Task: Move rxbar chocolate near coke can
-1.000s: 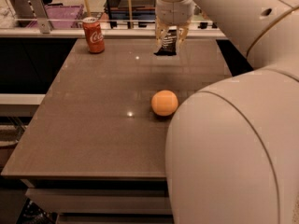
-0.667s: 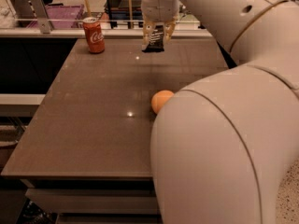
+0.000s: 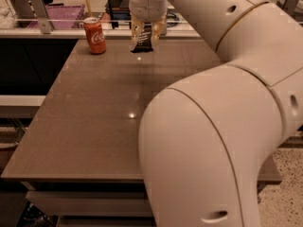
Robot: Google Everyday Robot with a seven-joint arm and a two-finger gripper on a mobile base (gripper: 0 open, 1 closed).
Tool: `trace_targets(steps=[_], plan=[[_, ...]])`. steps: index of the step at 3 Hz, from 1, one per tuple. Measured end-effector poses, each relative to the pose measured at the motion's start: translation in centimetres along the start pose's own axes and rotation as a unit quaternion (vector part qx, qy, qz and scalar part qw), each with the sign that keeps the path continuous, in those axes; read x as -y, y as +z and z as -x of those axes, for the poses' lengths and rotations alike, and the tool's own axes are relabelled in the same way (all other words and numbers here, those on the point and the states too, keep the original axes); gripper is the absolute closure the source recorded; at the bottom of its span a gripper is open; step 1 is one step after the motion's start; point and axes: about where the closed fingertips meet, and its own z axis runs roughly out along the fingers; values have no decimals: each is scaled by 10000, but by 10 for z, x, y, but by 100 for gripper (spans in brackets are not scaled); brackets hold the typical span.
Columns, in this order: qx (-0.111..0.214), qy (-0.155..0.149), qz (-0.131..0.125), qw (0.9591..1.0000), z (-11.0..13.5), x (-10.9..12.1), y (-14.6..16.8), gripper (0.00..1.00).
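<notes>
The coke can stands upright at the far left of the brown table. My gripper hangs over the far part of the table, to the right of the can. It is shut on the rxbar chocolate, a small black bar with white text that hangs between the fingers well above the table top. A gap of about one can's width lies between bar and can. My big white arm fills the right half of the view and hides the table's middle right.
A counter with a rail, purple items and a grey stand runs behind the table. A dark gap lies to the table's left. The floor shows at the lower right.
My gripper has carried the rxbar chocolate leftward along the far edge, closer to the coke can. The arm has swung across and now hides the orange fruit.
</notes>
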Motion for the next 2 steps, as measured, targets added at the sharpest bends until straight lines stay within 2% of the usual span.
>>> trace_targets(steps=[2], plan=[[16,-441,588,9973,15,-23,15,100]])
